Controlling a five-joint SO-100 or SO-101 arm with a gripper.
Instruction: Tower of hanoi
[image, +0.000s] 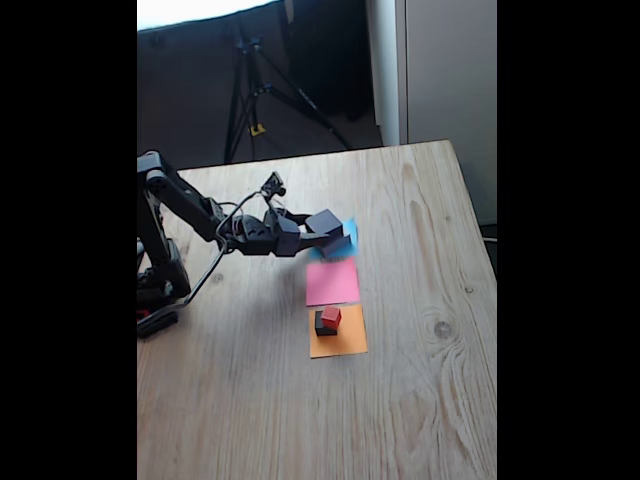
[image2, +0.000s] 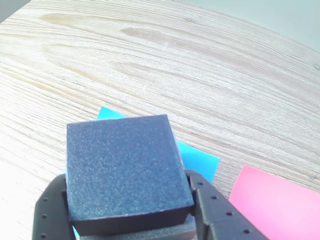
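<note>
The fixed view looks down steeply from high beyond the table's (image: 400, 400) 6 o'clock edge, facing 12 o'clock, fairly far off. The wrist view sits very close above the blue paper (image2: 197, 157), also seen in the fixed view (image: 349, 232), with the pink paper (image2: 280, 205) at 4 o'clock.

The pink paper (image: 332, 282) lay bare and open. On the orange paper (image: 338, 343), two small blocks (image: 327, 321) stood in the way.

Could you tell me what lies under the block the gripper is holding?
In the wrist view, the blue paper shows past the black block's edges, on the wooden table. Another grey edge shows right below the block; whether it is a second block cannot be told. The paper's middle is covered.
</note>
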